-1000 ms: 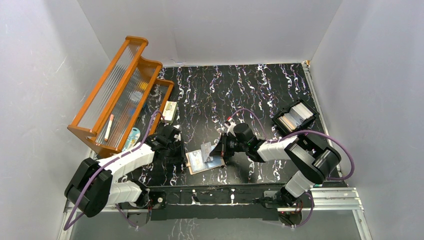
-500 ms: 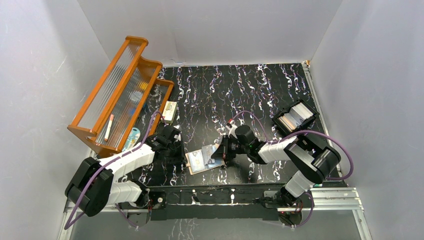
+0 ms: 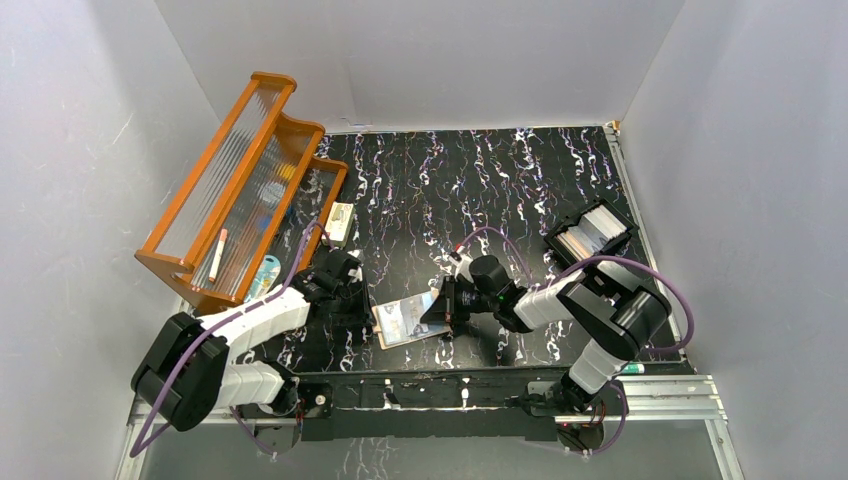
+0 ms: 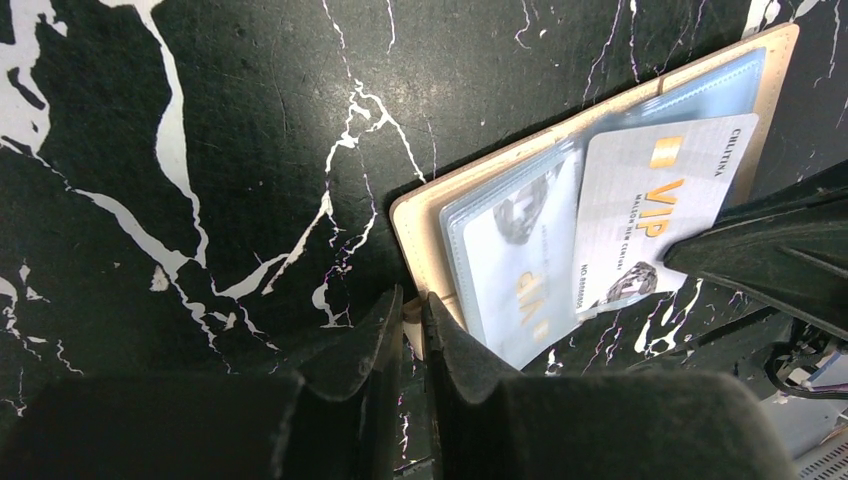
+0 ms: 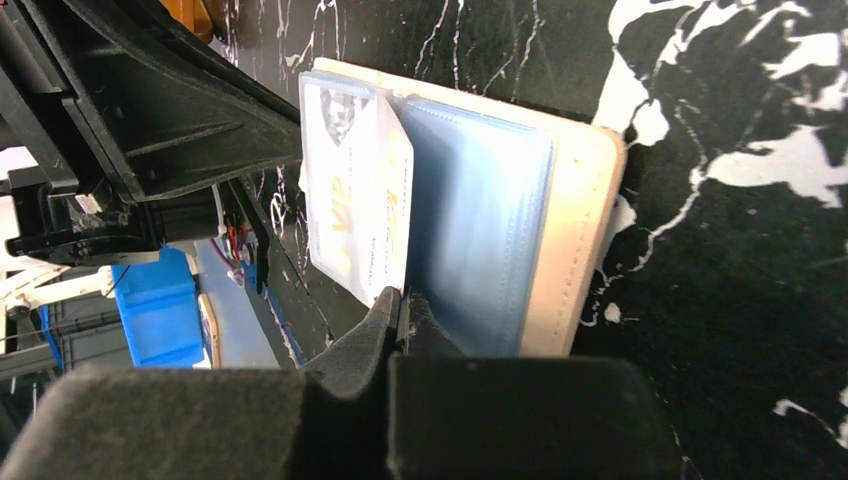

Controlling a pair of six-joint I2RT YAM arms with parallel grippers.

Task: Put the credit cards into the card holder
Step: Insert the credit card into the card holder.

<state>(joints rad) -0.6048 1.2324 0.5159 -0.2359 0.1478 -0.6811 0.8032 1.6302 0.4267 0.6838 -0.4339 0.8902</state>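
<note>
I see the tan leather-like folding card holder (image 4: 418, 235) lying open and flat on the black, white-veined bench (image 3: 450, 180). It is close to the near edge, about midway along it, with one arm on each side.

The left gripper (image 4: 412, 305) is at the holder's left border. Its jaws are drawn almost together, with a sliver of the tan edge caught between them, so I read that as a pinch on the holder.

The right gripper (image 5: 400, 300) comes in from the other side. Its jaws are pressed tight on the lower corner of a pale silver plastic credit card (image 4: 650, 210) with gold VIP lettering. That credit card lies over the holder's blue-tinted clear pockets, slightly askew. I cannot tell whether its leading edge has entered a pocket.

A second pale VIP card (image 4: 515, 280) sits under the clear film of the pocket nearest the left jaws.

Near the right edge of the bench stands a black plastic compartment tray (image 3: 552, 240), tilted, holding stacks of pale cards (image 3: 595, 230) on edge.

Along the left edge, running toward the far-left corner, is an orange-framed rack (image 3: 275, 80) with ribbed clear panels. It holds a few small items that are too small for me to name. A small white box (image 3: 340, 222) sits on the bench just beside the rack's near end.
</note>
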